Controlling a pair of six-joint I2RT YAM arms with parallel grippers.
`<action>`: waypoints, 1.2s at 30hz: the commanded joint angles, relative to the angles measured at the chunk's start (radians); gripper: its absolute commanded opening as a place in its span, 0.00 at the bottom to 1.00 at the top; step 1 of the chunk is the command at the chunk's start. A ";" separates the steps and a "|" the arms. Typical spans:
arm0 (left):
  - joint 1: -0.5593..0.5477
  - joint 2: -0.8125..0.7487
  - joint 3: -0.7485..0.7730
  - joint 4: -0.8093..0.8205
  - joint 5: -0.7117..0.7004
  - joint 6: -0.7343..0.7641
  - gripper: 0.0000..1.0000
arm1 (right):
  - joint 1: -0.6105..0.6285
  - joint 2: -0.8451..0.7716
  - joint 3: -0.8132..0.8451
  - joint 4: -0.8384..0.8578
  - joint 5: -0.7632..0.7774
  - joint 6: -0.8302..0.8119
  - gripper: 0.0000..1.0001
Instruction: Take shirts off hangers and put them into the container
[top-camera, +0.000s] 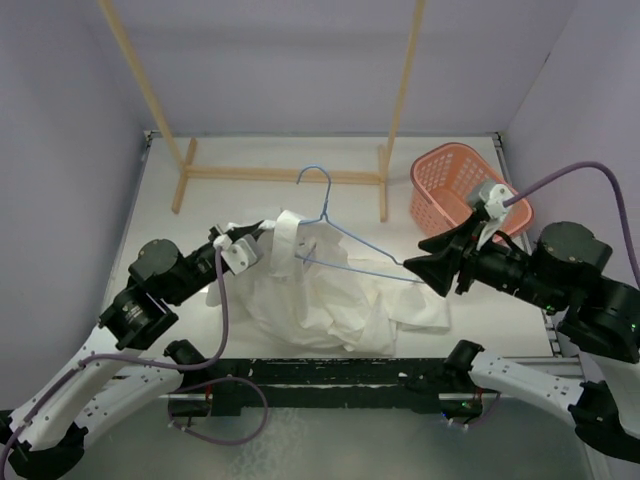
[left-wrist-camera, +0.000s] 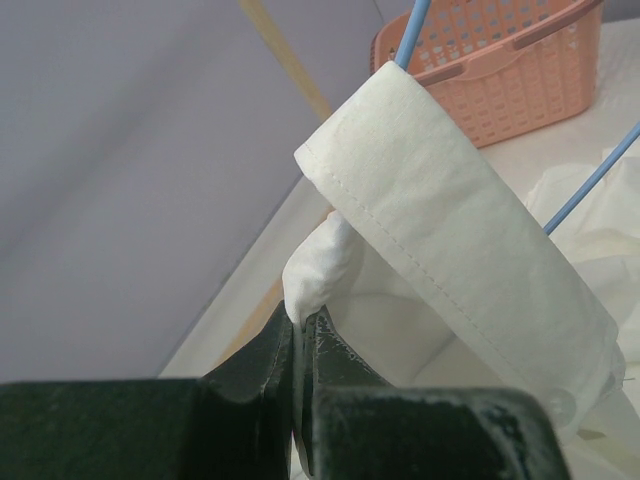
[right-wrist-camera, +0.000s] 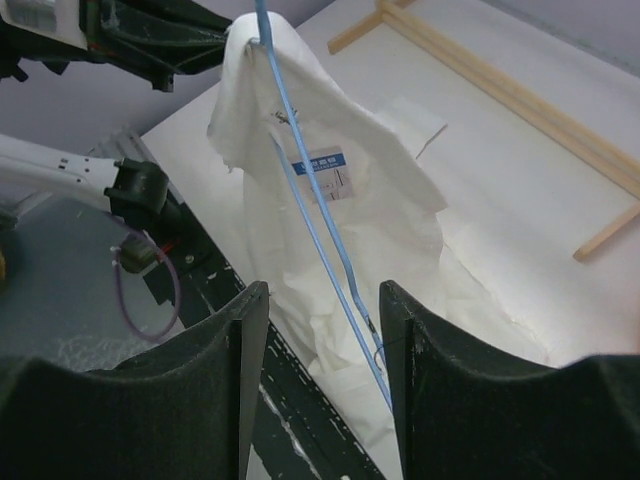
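Observation:
The white shirt lies crumpled on the table, its collar lifted toward my left gripper. In the left wrist view my left gripper is shut on a fold of the shirt beside the collar. The light-blue hanger still runs through the neck, hook pointing to the back. My right gripper sits at the hanger's right tip. In the right wrist view it stands open, the hanger wire passing between the jaws close to the right finger. The shirt's label shows. The orange-pink container stands at the back right.
A tan wooden rack stands at the back, its two poles rising out of view and its foot bar along the table. Purple walls close in the back and both sides. A black rail runs along the near edge.

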 joint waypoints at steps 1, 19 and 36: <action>0.004 -0.016 0.008 0.118 0.045 -0.011 0.00 | 0.000 0.039 -0.038 0.068 -0.099 -0.036 0.51; 0.005 0.074 0.040 0.182 0.087 0.001 0.00 | 0.000 0.119 -0.055 0.089 -0.092 -0.069 0.04; 0.004 0.052 0.037 0.185 0.104 -0.019 0.00 | 0.000 0.126 -0.086 0.095 -0.076 -0.076 0.00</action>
